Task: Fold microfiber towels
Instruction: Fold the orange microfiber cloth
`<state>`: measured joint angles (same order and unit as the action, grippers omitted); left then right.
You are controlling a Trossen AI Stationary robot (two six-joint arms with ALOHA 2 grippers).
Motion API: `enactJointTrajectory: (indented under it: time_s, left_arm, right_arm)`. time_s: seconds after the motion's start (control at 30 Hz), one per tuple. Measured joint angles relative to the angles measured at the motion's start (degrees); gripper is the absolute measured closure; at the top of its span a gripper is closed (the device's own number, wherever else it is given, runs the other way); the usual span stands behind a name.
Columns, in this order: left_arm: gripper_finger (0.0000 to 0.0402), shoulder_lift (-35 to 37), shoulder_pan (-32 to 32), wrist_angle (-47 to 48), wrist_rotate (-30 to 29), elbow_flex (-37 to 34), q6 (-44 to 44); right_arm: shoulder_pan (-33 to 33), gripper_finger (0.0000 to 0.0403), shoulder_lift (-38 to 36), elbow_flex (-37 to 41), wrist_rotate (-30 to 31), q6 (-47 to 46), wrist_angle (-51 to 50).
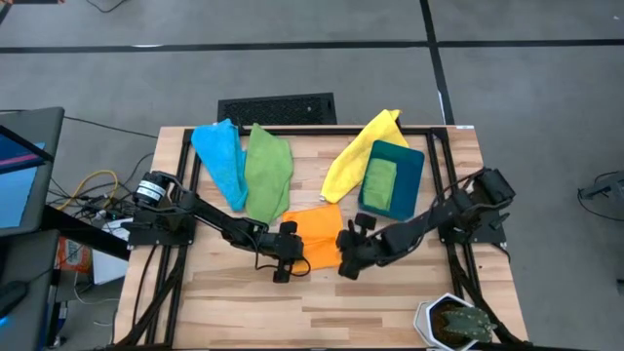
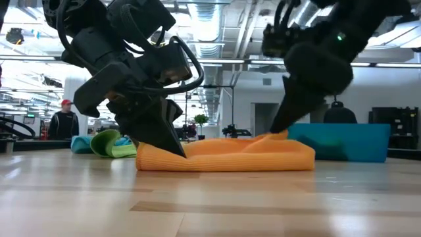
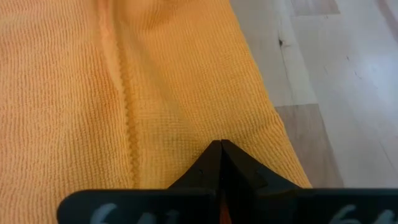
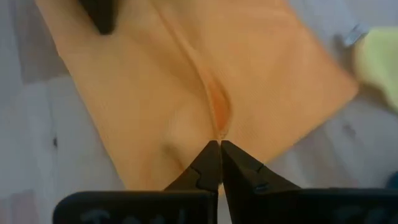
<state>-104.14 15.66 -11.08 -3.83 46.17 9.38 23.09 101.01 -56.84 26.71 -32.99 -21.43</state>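
The bright orange microfiber towel lay on the pale wooden slatted table at the lower centre of the high view, already doubled on itself, with its long axis running roughly left to right in the low view. Both dark arms had their tips on it at once. The left gripper sat at the towel's lower-left edge, its fingers pressed together on a pinch of orange cloth, as the left wrist view showed. The right gripper sat at the lower-right edge, its fingers nearly together with a small ridge of orange cloth gathered at their tips; it seemed to be pinching that fold.

So the towel lay between the two grippers and stretched away from both toward the upper part of the high view, neither arm nearer than the other. By my reading, the coming move would shift the cloth at the right gripper while the left gripper stayed in place.

The light blue towel, green towel and yellow towel lay unfolded toward the top of the table, well apart from the grippers.
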Motion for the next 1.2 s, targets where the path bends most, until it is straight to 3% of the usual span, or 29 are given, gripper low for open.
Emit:
enactJointTrajectory:
  time_s: [0.2, 0.4, 0.53, 0.63, 0.77, 0.97, 1.2]
  left_arm:
    - [0.0401, 0.0, 0.0, 0.2, 0.1, 0.0, 0.4]
    - [0.0401, 0.0, 0.0, 0.3, 0.1, 0.0, 0.3]
    - [0.0401, 0.0, 0.0, 0.4, 0.1, 0.0, 0.4]
    - [0.0401, 0.0, 0.0, 0.5, 0.1, 0.0, 1.1]
    - [0.0401, 0.0, 0.0, 0.9, 0.2, 0.0, 2.2]
    - [0.0401, 0.0, 0.0, 1.1, 0.4, 0.0, 2.7]
    - [0.0401, 0.3, 0.0, 2.5, 1.1, 0.0, 5.1]
  right_arm:
    - [-0.1, 0.0322, -1.0, -1.3, 1.1, -4.5, -5.4]
    - [0.1, 0.0286, -10.2, -1.3, 9.7, -5.9, -12.4]
    - [1.4, 0.0275, -13.2, 2.3, 7.8, -8.6, -3.4]
    - [4.6, 0.0277, -11.6, 6.2, 7.2, -9.2, 7.6]
    - [7.0, 0.0289, -6.3, 9.1, 7.3, -12.2, 14.9]
    - [7.2, 0.0303, 1.6, 9.3, 4.3, -18.7, 14.2]
    - [8.7, 0.0306, 3.0, 9.1, 2.0, -22.1, 13.6]
